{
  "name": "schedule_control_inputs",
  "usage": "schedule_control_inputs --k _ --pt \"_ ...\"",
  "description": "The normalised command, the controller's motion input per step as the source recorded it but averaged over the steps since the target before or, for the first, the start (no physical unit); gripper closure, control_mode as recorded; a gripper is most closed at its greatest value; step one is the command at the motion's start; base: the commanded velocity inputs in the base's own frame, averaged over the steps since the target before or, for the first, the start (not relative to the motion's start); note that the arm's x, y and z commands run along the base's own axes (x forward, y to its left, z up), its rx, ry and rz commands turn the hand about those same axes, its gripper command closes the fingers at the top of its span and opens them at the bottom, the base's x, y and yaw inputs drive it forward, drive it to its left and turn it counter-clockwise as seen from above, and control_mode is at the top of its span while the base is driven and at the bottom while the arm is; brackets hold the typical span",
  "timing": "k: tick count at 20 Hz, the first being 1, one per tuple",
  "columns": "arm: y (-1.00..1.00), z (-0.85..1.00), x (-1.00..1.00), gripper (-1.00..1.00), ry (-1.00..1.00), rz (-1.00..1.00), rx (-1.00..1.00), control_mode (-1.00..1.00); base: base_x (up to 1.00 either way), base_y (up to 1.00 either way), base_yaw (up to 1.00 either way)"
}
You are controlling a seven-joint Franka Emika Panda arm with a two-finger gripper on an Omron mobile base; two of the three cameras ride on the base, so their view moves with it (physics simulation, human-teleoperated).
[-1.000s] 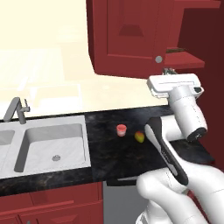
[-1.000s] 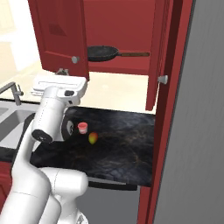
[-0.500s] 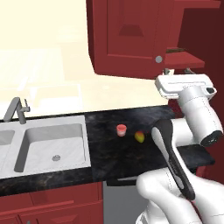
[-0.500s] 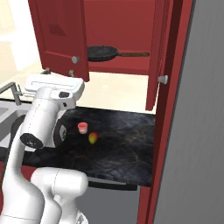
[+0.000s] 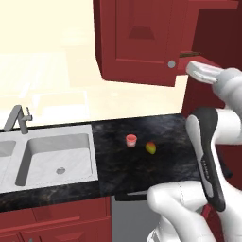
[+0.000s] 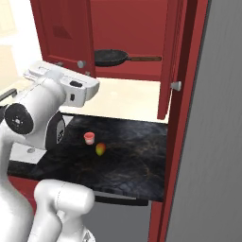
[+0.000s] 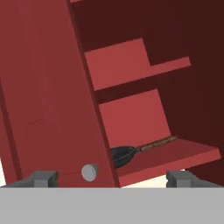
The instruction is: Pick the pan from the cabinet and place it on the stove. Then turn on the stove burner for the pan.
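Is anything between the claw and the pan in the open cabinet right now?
Partly. In the hand view the open dark red cabinet door, with its round silver knob, covers the left edge of the dark grey frying pan. The wide-open claw faces it; the brown handle side looks clear.

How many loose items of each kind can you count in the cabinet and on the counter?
Pans: 1, the pan on the cabinet shelf
Small red cups: 1, on the counter
Yellow-green fruits: 1, beside the cup
Total: 3
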Motion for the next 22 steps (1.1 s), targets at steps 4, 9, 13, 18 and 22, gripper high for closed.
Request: schedule_control_inputs --k 4,9,13,18,22 --pt "0.0 -0.05 -0.01 -1.0 0.53 0.11 0.11 -1.0 0.0 0.0 0.0" --pt "-0.02 -0.29 0.04 -1.0 0.38 0.07 0.23 -1.0 0.0 0.0 0.0" --pt "0.0 -0.32 0.25 -1.0 0.39 0.05 0.2 -1.0 0.0 0.0 0.0" --pt "0.0 -0.52 0.25 -1.0 0.22 0.02 0.21 -1.0 0.0 0.0 0.0" --pt "0.0 -0.37 0.15 -1.0 0.11 0.01 0.25 -1.0 0.0 0.0 0.0"
